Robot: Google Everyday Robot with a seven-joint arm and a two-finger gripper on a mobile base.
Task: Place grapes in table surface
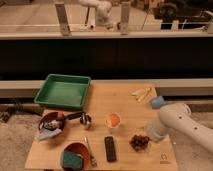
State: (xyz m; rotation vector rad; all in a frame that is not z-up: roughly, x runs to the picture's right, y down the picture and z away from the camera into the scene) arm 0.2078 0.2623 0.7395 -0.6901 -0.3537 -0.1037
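Observation:
The grapes [139, 142], a small dark reddish-purple bunch, lie on the light tan wooden table surface [107, 102] near its front right. My gripper [148, 138] is at the end of the white arm [179, 124], which reaches in from the right, and sits right beside the grapes on their right side. The arm's wrist covers the fingers. The orange cup [113, 120] stands just left of the grapes.
A green tray [63, 91] sits at the back left. A black remote [110, 148] lies left of the grapes. A dark bowl with items [52, 123], an orange bowl with a sponge [75, 156], a blue object [156, 102] and pale pieces [141, 93] are also there.

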